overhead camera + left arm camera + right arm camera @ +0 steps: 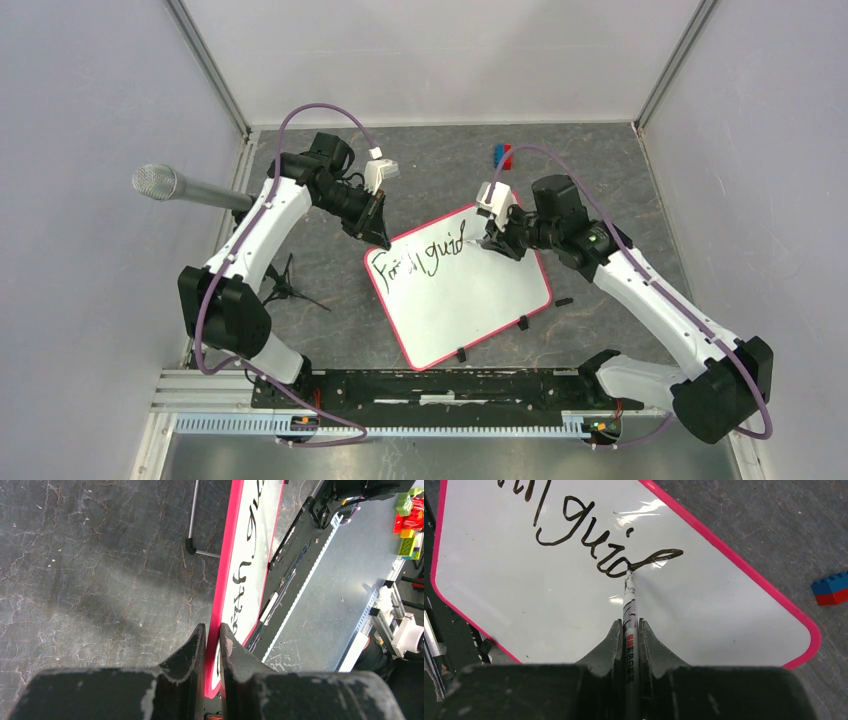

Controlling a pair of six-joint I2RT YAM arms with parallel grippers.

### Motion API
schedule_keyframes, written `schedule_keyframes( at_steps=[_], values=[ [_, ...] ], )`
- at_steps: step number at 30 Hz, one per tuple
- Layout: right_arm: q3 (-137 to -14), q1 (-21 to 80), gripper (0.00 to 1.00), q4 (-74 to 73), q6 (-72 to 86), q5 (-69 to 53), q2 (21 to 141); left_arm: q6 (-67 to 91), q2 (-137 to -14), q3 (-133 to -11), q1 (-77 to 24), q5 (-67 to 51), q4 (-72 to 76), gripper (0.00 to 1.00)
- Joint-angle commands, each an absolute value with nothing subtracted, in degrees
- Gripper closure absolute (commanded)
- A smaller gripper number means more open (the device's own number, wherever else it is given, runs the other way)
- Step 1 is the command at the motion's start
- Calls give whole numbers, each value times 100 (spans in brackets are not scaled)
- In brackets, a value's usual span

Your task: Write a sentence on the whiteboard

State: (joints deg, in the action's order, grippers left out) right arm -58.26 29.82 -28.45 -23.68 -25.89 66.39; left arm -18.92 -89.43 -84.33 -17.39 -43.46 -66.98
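Observation:
The whiteboard, white with a red-pink rim, lies tilted on the dark table. The sentence is partial, reading about "Faith guid". My left gripper is shut on the board's far left corner; in the left wrist view its jaws pinch the pink rim. My right gripper is shut on a marker, whose tip touches the board at the end of "guid". The board fills the right wrist view.
A blue and red brick lies at the back of the table and shows in the right wrist view. A microphone on a small tripod stands at the left. A small black piece lies right of the board. A black rail runs along the near edge.

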Motion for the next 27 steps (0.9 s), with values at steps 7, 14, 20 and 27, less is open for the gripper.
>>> schedule_keyframes(
  at_steps=[7, 14, 20, 27],
  values=[
    [-5628, 3006, 100, -3205, -2558, -2441, 6437, -2127, -8872, -8449, -1811, -4328, -6609, 98],
    [-5908, 2988, 100, -3375, -2654, -2278, 6258, -2116, -8894, -8473, -1818, -4315, -6612, 98],
    [-6046, 2968, 100, -3204, -2593, -2268, 6199, -2133, -8889, -8482, -1828, -4307, -6627, 98],
    [-6062, 2962, 100, -2991, -2532, -2353, 6351, -2139, -8895, -8483, -1830, -4298, -6627, 98]
  ],
)
